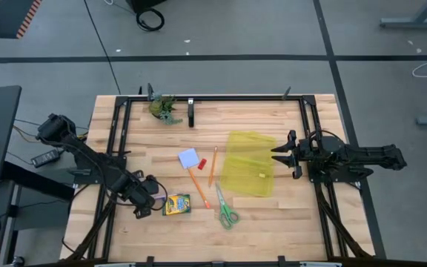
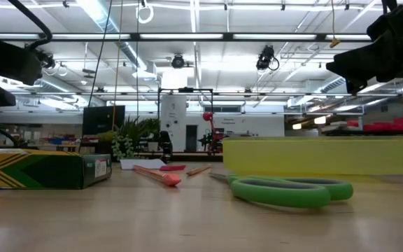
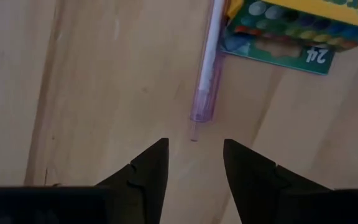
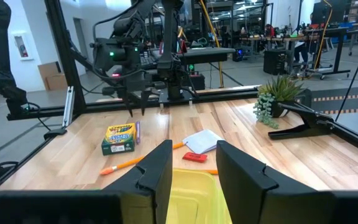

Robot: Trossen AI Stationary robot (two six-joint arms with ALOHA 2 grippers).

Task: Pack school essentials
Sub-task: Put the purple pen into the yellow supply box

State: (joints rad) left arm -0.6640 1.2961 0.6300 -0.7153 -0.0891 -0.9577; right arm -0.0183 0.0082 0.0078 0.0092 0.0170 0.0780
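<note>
The yellow-green crayon box [image 1: 176,204] [image 3: 284,31] lies flat near the table's front left. A thin purple see-through pen [image 3: 205,68] [image 4: 137,132] lies against its left side. My left gripper [image 1: 150,202] [image 3: 194,155] points down just left of the box. It is open, and the pen's tip lies between its fingertips, untouched. The green-handled scissors [image 1: 226,211] [image 2: 285,190], two orange pencils [image 1: 199,185] [image 1: 213,167], a red eraser [image 1: 202,163] and the white-and-blue pad [image 1: 188,157] lie mid-table. At the right edge my right gripper [image 1: 280,152] [image 4: 194,155] waits, open and level.
The translucent yellow pouch [image 1: 248,163] [image 2: 313,155] lies flat right of centre, just in front of my right gripper. A green leafy figure [image 1: 163,108] [image 4: 278,93] stands at the far edge by a black clamp [image 1: 191,113]. Black frame rails [image 1: 121,141] run along the table's sides.
</note>
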